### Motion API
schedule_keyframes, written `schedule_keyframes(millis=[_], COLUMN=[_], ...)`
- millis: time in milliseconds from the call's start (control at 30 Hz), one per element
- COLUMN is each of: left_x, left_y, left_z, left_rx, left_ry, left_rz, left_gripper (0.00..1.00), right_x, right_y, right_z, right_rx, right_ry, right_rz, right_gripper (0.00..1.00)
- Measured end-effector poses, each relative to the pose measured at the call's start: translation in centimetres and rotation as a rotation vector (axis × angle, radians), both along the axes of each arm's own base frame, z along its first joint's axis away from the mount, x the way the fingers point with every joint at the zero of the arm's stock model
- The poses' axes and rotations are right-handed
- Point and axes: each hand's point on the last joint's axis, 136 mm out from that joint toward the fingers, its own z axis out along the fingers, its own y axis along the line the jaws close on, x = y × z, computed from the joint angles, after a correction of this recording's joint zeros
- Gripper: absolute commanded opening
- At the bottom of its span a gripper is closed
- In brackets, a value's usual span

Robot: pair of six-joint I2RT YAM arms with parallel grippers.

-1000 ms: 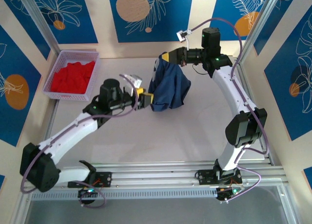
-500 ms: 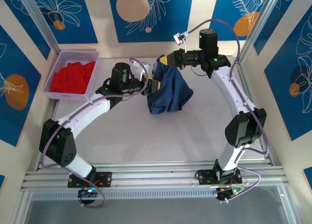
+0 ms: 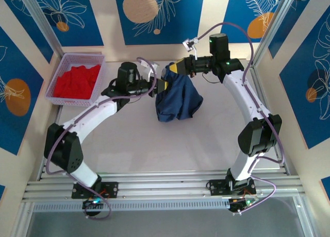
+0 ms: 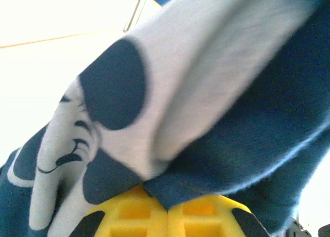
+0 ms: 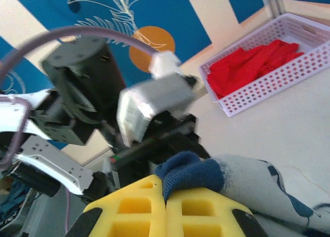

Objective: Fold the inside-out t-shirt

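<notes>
1. From above: the navy shirt (image 3: 180,100) hangs bunched over the far middle of the desk (image 3: 154,144), strung between two robot hands. The right hand (image 3: 176,68) is clamped tight on the cloth's top edge. Just beside it, the left hand (image 3: 163,85) is closed on the upper left edge. The lower folds sag toward the desk; whether they touch it cannot be told. In the far left corner a lilac basket (image 3: 82,55) holds a red garment (image 3: 75,81), well apart from the shirt.

2. Left wrist camera: the left hand (image 4: 167,212) has its yellow fingers (image 4: 129,211) pressed together at the bottom of the frame, with a navy fold of the shirt (image 4: 268,118) pinched at their seam. A pale print (image 4: 170,82) with dark blotches and thin drawn lines spreads across the cloth above, and plain navy fills the right side.

3. Right wrist camera: the right hand (image 5: 165,202) is closed tip to tip on a rolled navy edge of the shirt (image 5: 191,175); paler cloth trails off to the right. Close beyond it stands the left arm (image 5: 77,92), blurred, with a grey box on its wrist. Farther back on the right, the basket (image 5: 268,87) sits on the desk (image 5: 289,129) with the red garment (image 5: 247,64) inside.
</notes>
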Motion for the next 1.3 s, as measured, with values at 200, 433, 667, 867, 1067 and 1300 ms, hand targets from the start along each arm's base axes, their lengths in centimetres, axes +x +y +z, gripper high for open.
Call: schedule_keyframes(millis=[200,433,667,867,1067,1300], left_x=[-4.2,-5.4,-3.4,-2.0,-2.3,-2.6], left_y=[2.3,4.2,6.2,5.9,5.1,4.9], left_z=[8.1,12.1,10.8,8.5,7.6,8.0], left_rx=[-0.128,-0.206,-0.135,-0.095,-0.082,-0.087], left_ry=[-0.115,-0.125,-0.034,0.034,0.071,0.063], left_rz=[0.006,0.092,0.29,0.334,0.326,0.325], left_gripper=[0.0,0.0,0.0,0.0,0.0,0.05], right_x=[2.7,4.0,4.2,-2.7,-5.5,-3.3], right_y=[-0.5,1.6,-1.1,1.2,6.1,6.7], right_z=[-1.3,0.9,-1.6,-3.5,-4.6,-6.6], right_rx=[-0.118,-0.227,-0.351,-0.265,-0.176,-0.18], right_ry=[0.004,-0.089,-0.109,-0.14,-0.171,-0.163], right_rz=[-0.195,-0.383,-0.554,-0.356,-0.192,-0.228], right_gripper=[0.02,0.29,0.54,0.61,0.61,0.0])
